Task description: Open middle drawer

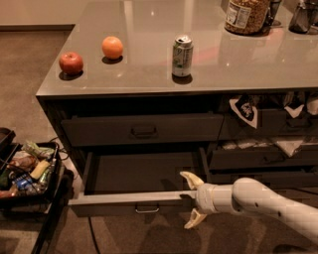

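The middle drawer (124,202) is pulled out below the closed upper drawer (141,130). Its plain grey interior shows, and its small pull handle (147,209) sits at the centre of the front. My gripper (191,200) is at the right end of the drawer's front. It is open, with one cream finger (191,179) above the front's top edge and the other (194,219) below it. The white arm (263,201) comes in from the lower right.
On the countertop (149,74) stand an apple (71,63), an orange (113,47), a soda can (182,55) and a jar (247,15). Right-hand drawers (263,158) hold snack bags. A black bin of items (25,173) stands on the floor at the left.
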Action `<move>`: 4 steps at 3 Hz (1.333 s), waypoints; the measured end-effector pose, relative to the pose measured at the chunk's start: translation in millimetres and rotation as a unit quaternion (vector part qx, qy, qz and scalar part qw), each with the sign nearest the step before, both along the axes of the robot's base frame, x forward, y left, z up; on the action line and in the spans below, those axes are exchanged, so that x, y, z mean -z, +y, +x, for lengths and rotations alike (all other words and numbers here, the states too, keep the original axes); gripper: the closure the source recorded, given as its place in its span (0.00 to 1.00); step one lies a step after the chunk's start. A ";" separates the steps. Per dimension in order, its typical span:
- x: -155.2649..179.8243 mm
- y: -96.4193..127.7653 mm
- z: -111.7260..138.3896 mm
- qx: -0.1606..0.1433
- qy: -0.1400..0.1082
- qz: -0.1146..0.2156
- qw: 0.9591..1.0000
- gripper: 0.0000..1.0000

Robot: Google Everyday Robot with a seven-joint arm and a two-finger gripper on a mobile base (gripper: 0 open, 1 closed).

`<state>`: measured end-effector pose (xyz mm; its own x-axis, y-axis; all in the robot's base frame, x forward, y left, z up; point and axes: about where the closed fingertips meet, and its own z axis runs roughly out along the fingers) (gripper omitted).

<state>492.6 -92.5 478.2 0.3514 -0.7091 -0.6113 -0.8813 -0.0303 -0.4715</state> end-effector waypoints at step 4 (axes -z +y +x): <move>-40.5 -49.1 -26.0 0.042 -0.061 -0.004 0.997 0.42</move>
<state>466.6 -141.6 518.7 0.3616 -0.7437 -0.5622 -0.8167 0.0381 -0.5758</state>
